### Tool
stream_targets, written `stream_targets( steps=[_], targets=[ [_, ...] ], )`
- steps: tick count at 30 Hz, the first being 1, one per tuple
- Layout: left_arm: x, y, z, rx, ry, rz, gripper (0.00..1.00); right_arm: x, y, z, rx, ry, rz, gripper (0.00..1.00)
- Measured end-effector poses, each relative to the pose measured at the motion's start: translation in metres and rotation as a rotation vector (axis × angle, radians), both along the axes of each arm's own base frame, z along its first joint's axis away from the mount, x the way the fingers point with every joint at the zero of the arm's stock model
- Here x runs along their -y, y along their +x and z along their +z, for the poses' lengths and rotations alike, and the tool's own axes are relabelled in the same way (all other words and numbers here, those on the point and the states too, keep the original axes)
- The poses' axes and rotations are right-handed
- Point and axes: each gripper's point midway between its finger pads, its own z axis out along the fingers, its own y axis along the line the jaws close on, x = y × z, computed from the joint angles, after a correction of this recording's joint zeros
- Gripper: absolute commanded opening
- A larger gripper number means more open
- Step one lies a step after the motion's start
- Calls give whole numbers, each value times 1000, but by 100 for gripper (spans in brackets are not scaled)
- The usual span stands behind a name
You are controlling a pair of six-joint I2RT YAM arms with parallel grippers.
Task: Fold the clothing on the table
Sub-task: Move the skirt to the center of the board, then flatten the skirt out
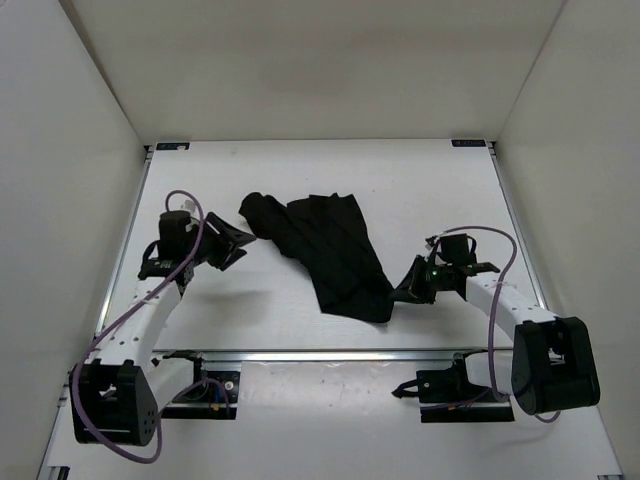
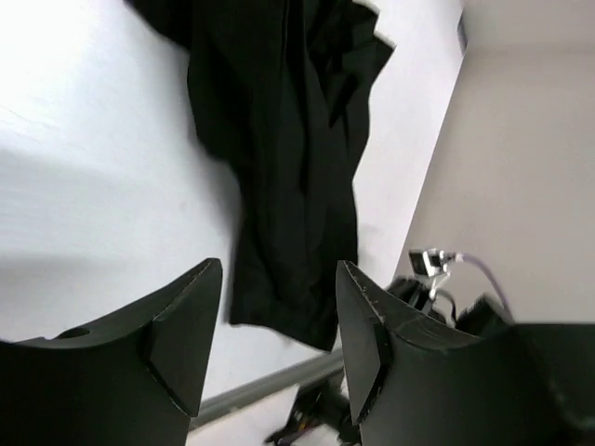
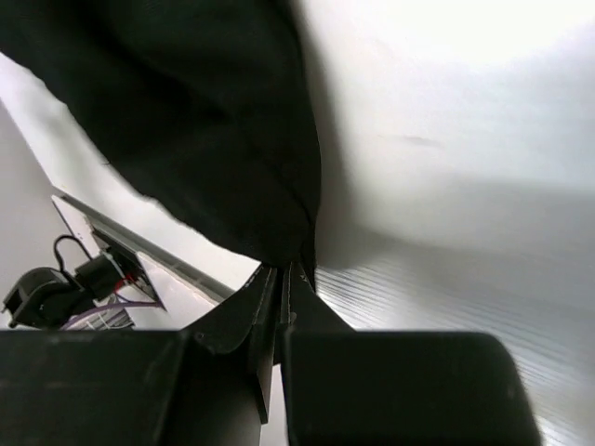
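Toward the table's point(image 1: 430, 190) left edge, the left gripper point(image 1: 232, 243) is held with fingers wide apart, just short of the skirt's point(image 1: 335, 255) bunched left end, and no cloth is touched. Across the middle the skirt is spread diagonally, its pleats hard to make out. At its near-right corner, the right gripper point(image 1: 405, 290) is clamped on the hem.

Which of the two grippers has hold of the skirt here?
The right gripper: its jaws are shut on the near corner of the skirt. The left gripper is open and holds nothing.
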Motion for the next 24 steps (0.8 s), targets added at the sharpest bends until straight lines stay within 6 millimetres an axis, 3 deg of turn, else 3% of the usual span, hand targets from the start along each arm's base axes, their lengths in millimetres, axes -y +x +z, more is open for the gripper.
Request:
stream_targets(
  steps=[3, 10, 16, 21, 23, 24],
  targets=[
    [36, -12, -8, -25, 28, -117, 66, 2, -18, -18, -53, -7, 11, 0],
    [118, -29, -44, -150, 100, -354, 66, -10, -17, -23, 2, -19, 77, 0],
    [158, -54, -84, -245, 172, -437, 67, -9, -18, -28, 3, -22, 74, 0],
    [179, -45, -106, -265, 228, -428, 69, -12, -19, -28, 11, -20, 88, 0],
    [184, -38, -112, -272, 249, -406, 46, -13, -20, -28, 13, -19, 92, 0],
    [187, -33, -114, -269, 256, -399, 12, -13, -20, -28, 13, -19, 93, 0]
  ],
)
